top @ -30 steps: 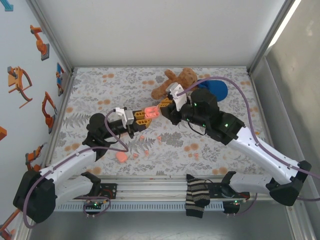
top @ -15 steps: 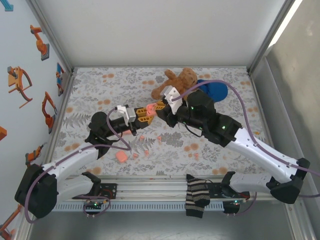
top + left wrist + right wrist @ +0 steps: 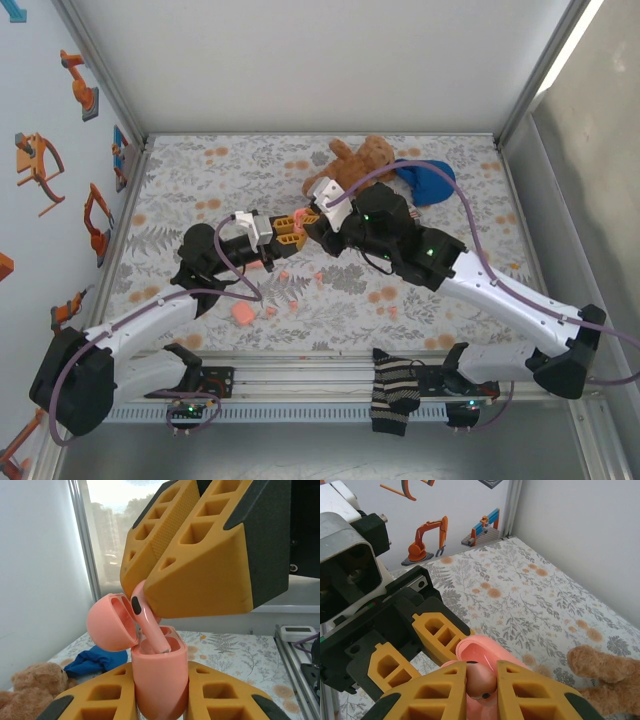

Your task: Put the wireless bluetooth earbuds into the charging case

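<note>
A pink charging case (image 3: pixel 160 680) stands upright with its lid (image 3: pixel 107 622) swung open to the left. My left gripper (image 3: pixel 160 695) is shut on the case body. My right gripper (image 3: pixel 481 680) is shut on one pink earbud (image 3: pixel 150 630), whose stem slants down into a slot of the case. In the top view the two grippers meet mid-table, left gripper (image 3: pixel 285 230) and right gripper (image 3: pixel 314 217) with the case (image 3: pixel 300 218) between them. In the right wrist view the earbud (image 3: pixel 482 677) sits pinched in front of the open lid (image 3: pixel 485 652).
Several loose pink earbuds (image 3: pixel 283 275) lie on the floral mat near the front, beside another pink case (image 3: pixel 242 314). A teddy bear (image 3: pixel 355 160) and a blue cloth (image 3: pixel 430 180) lie at the back. A striped sock (image 3: pixel 395 395) hangs over the front rail.
My right gripper has moved left with the earbud until it meets the case. The left gripper has shifted slightly toward the back with the case.
</note>
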`<move>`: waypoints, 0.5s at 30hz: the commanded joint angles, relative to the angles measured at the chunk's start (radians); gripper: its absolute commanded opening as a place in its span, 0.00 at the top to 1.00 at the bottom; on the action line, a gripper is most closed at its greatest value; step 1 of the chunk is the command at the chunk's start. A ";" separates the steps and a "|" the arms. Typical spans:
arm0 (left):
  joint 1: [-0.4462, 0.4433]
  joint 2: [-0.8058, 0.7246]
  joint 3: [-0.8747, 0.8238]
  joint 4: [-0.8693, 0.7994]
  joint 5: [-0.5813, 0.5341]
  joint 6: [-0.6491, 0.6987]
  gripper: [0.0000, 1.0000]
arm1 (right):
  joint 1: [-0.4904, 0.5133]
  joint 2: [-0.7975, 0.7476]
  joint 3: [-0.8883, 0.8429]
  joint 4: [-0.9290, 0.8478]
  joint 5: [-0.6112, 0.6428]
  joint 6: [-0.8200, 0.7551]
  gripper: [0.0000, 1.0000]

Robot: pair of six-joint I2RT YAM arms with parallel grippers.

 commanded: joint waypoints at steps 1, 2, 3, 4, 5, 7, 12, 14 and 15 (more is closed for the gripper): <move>-0.010 -0.002 0.036 0.047 -0.001 -0.010 1.00 | 0.012 0.002 0.009 0.005 0.038 -0.021 0.82; -0.011 -0.001 0.038 0.047 -0.001 -0.011 1.00 | 0.013 0.002 0.007 0.004 0.041 -0.022 0.82; -0.010 -0.001 0.038 0.048 -0.002 -0.010 1.00 | 0.013 0.003 0.005 0.004 0.043 -0.023 0.82; -0.010 -0.001 0.038 0.049 -0.002 -0.012 1.00 | 0.014 0.002 0.004 0.004 0.040 -0.022 0.82; -0.010 -0.002 0.037 0.048 -0.001 -0.011 1.00 | 0.014 0.004 0.004 0.003 0.034 -0.025 0.81; -0.012 -0.001 0.038 0.051 -0.005 -0.012 1.00 | 0.016 0.008 0.006 -0.001 0.022 -0.021 0.81; -0.017 0.003 0.033 0.069 -0.022 -0.024 1.00 | 0.016 0.021 0.029 -0.042 -0.012 -0.007 0.74; -0.019 0.007 0.031 0.077 -0.024 -0.031 1.00 | 0.016 0.019 0.028 -0.038 -0.024 0.007 0.69; -0.021 0.010 0.031 0.078 -0.024 -0.032 1.00 | 0.016 0.015 0.030 -0.033 -0.033 0.013 0.66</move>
